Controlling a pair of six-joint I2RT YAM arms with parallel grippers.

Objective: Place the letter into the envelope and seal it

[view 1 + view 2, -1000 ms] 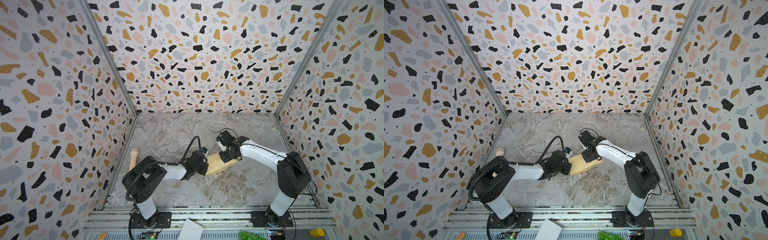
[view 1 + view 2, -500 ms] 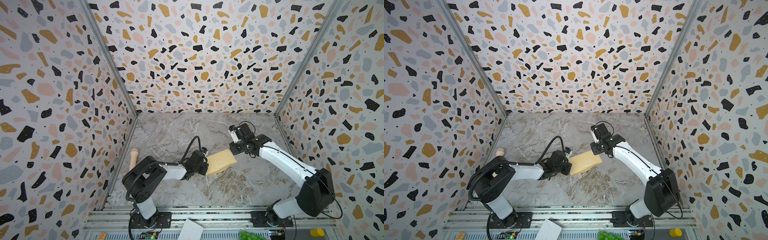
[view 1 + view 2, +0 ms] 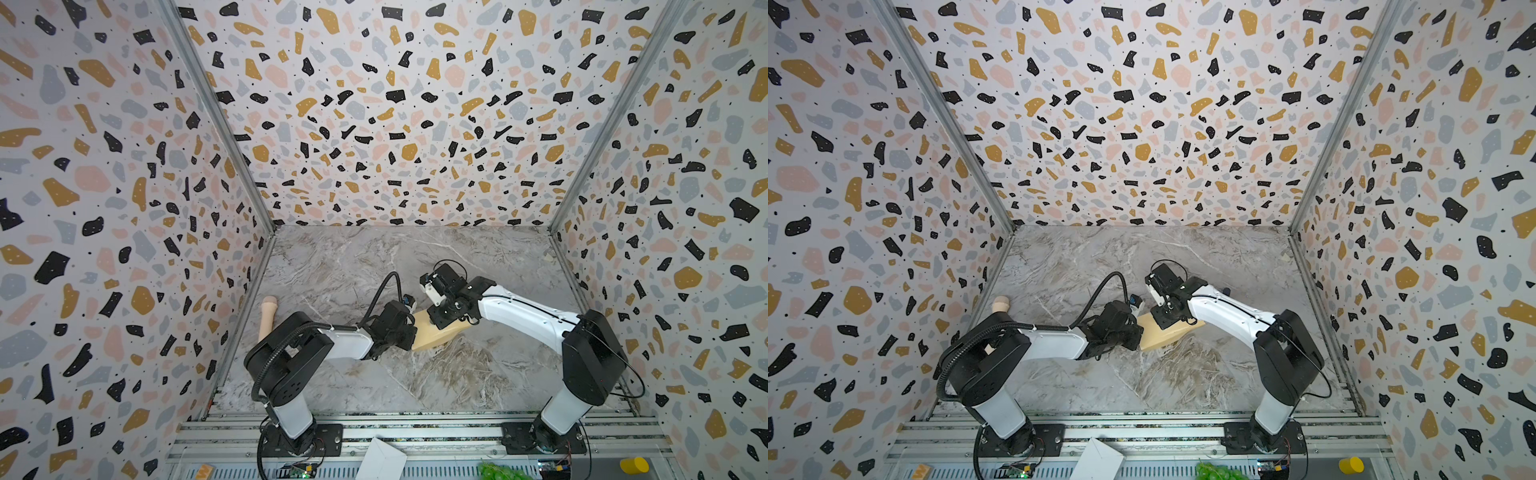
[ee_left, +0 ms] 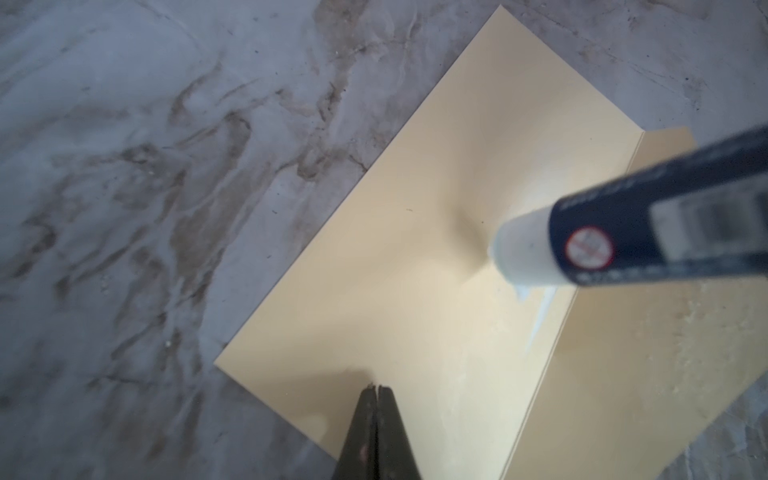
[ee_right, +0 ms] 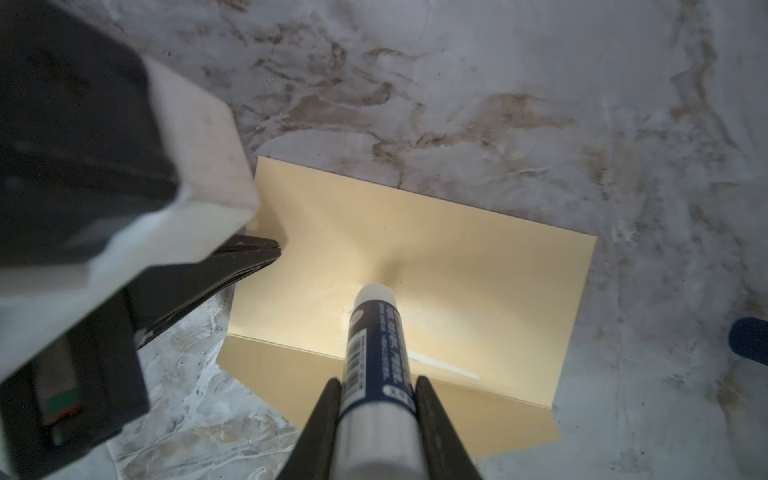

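Glue step | envelope [image 4: 395,232] flat on table [image 3: 332,270], flap open | left gripper [image 4: 376,390] pressed together, tips pinning envelope edge | right gripper [image 5: 376,381] pinching glue stick [image 5: 374,328], tip on envelope | advise light, even strokes near fold.

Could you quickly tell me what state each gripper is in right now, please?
Left gripper: closed, empty, tips pressing on the envelope.
Right gripper: closed on the glue stick, its tip on the envelope.

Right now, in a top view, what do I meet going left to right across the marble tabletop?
Beige rod → left gripper → envelope. The right gripper and its glue stick overlap the envelope, so I leave them out.
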